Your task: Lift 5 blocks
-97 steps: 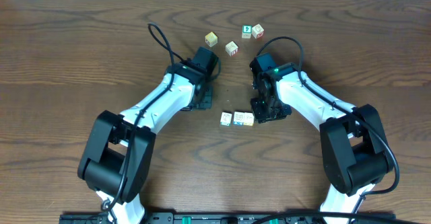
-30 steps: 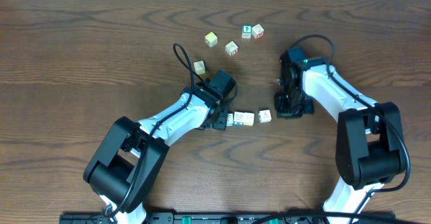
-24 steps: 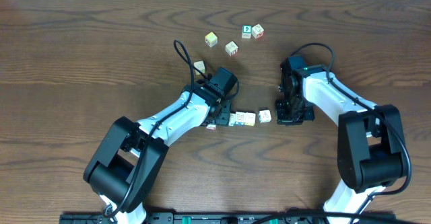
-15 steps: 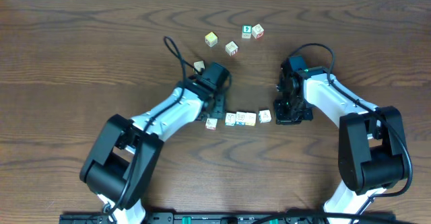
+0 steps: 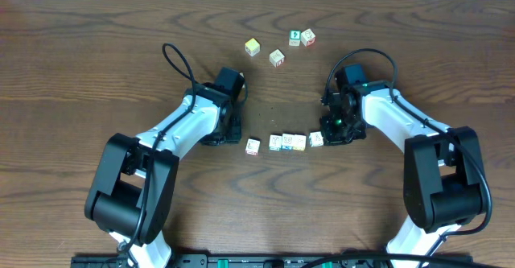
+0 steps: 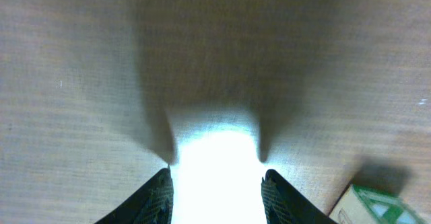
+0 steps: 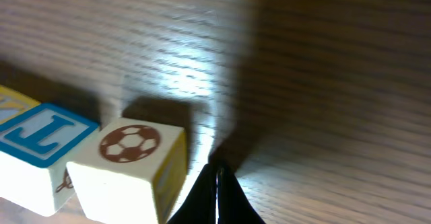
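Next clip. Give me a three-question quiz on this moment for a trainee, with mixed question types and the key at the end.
1. True or false: the right end effector is shut and holds nothing.
2. In the right wrist view, the block beside that end effector shows on top: A) a soccer ball, B) a tree, C) a fish.
3. In the overhead view, how many blocks make up the loose row that ends beside the right end effector?
Key: 1 true; 2 A; 3 five.
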Controlling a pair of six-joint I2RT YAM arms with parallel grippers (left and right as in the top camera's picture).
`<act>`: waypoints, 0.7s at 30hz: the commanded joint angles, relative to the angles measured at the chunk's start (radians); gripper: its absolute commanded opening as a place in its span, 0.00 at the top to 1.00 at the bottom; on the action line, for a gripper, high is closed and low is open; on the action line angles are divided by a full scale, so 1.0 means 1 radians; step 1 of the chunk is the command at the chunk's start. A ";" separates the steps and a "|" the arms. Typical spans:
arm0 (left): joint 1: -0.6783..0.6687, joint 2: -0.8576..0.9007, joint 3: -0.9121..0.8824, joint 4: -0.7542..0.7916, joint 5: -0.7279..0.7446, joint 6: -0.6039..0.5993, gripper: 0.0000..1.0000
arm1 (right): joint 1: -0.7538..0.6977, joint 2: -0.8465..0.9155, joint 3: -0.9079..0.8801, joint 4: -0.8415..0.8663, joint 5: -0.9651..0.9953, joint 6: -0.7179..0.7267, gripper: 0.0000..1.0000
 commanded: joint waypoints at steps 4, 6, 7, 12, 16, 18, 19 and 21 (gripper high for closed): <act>-0.007 -0.026 -0.006 -0.052 0.010 -0.002 0.58 | 0.050 0.029 -0.026 -0.001 -0.032 -0.035 0.99; -0.007 -0.026 -0.012 -0.059 0.048 -0.001 0.60 | 0.060 0.029 -0.026 -0.002 -0.032 -0.035 0.99; -0.007 -0.026 -0.015 -0.059 0.065 -0.001 0.60 | 0.066 0.029 -0.026 -0.002 -0.031 -0.034 0.99; -0.034 -0.026 -0.018 -0.047 0.071 -0.001 0.69 | 0.078 0.029 -0.026 0.000 -0.030 -0.027 0.99; -0.075 -0.026 -0.018 -0.038 0.071 -0.001 0.85 | 0.078 0.029 -0.026 -0.001 -0.027 -0.023 0.99; -0.100 -0.026 -0.018 -0.032 0.071 -0.001 0.86 | 0.078 0.029 -0.026 -0.001 -0.027 -0.023 0.99; -0.113 -0.026 -0.018 -0.031 0.071 -0.001 0.86 | 0.078 0.029 -0.026 -0.001 -0.027 -0.022 0.99; -0.132 -0.026 -0.018 -0.029 0.070 -0.001 0.86 | 0.078 0.029 -0.026 -0.002 -0.027 -0.020 0.99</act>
